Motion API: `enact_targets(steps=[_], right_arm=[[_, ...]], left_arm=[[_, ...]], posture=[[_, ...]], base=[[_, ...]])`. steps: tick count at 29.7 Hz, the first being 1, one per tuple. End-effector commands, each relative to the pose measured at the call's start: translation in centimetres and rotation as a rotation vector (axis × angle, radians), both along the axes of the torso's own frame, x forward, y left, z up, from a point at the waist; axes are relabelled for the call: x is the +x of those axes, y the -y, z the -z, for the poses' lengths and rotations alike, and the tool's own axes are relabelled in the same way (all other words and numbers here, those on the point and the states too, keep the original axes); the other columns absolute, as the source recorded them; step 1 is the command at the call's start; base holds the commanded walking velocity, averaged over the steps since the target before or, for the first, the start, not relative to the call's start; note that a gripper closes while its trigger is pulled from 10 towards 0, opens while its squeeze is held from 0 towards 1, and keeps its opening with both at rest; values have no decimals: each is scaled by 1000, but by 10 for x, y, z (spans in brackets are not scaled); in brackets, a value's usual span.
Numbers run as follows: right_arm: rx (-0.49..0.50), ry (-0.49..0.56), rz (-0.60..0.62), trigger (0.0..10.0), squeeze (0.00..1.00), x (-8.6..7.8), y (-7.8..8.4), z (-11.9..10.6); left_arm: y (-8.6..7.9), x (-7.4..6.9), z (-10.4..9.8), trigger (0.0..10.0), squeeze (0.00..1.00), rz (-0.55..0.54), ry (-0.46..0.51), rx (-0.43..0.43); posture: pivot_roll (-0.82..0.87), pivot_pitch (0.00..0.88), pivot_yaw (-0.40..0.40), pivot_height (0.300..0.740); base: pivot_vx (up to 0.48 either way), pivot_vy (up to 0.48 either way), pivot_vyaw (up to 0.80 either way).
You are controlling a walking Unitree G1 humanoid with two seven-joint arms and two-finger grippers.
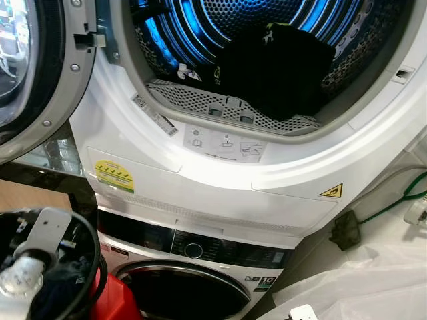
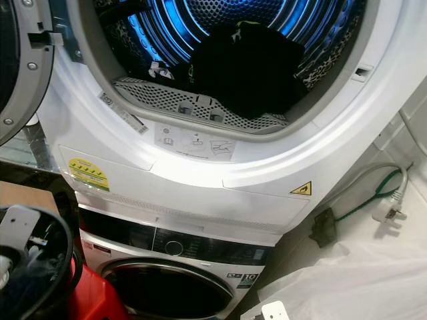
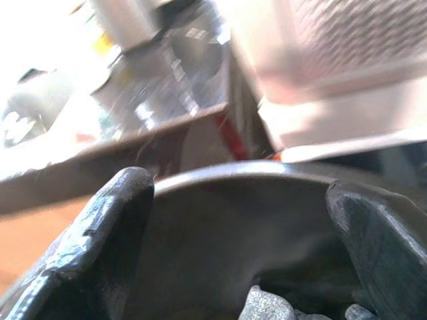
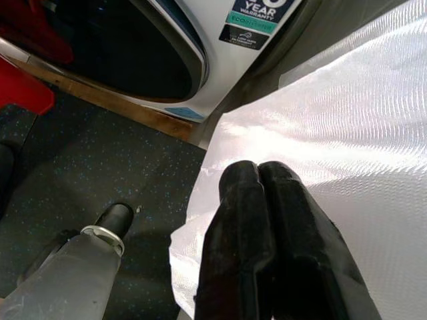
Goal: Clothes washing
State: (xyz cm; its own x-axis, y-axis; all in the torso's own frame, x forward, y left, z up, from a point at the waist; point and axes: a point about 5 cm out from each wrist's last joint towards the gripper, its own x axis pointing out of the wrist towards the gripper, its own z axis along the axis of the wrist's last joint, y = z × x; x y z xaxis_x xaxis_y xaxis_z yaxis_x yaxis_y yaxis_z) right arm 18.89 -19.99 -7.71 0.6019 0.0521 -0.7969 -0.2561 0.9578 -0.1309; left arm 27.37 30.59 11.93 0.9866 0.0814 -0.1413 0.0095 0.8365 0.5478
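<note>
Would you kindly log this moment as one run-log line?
dryer door: open | dark clothes: in drum | left gripper: open | right gripper: shut, idle

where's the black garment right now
In the head views the black garment lies inside the open upper drum, right of centre, just behind the perforated lint filter.

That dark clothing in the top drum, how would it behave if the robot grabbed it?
The dark clothing lies slumped in a heap in the drum, so it would probably hang limp and drape. It looks like soft fabric, likely light unless wet. A trailing part might snag on the perforated filter.
</note>
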Motion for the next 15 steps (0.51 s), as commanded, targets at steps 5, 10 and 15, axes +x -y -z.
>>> enact_targets(steps=[5, 10, 15], right_arm=[[-6, 12, 20, 10000, 0, 3, 4, -2], [-1, 12, 23, 10000, 0, 3, 4, -2], [2, 14, 28, 10000, 0, 2, 3, -2]], left_arm=[[32, 0, 0, 10000, 0, 215, -59, -37], [63, -8, 7, 10000, 0, 290, -69, -116], [86, -9, 9, 10000, 0, 116, 41, -317]], posture=[[174, 0, -172, 740], [179, 0, -164, 740], [179, 0, -156, 740]], base=[[0, 0, 0], [0, 0, 0], [0, 0, 0]])
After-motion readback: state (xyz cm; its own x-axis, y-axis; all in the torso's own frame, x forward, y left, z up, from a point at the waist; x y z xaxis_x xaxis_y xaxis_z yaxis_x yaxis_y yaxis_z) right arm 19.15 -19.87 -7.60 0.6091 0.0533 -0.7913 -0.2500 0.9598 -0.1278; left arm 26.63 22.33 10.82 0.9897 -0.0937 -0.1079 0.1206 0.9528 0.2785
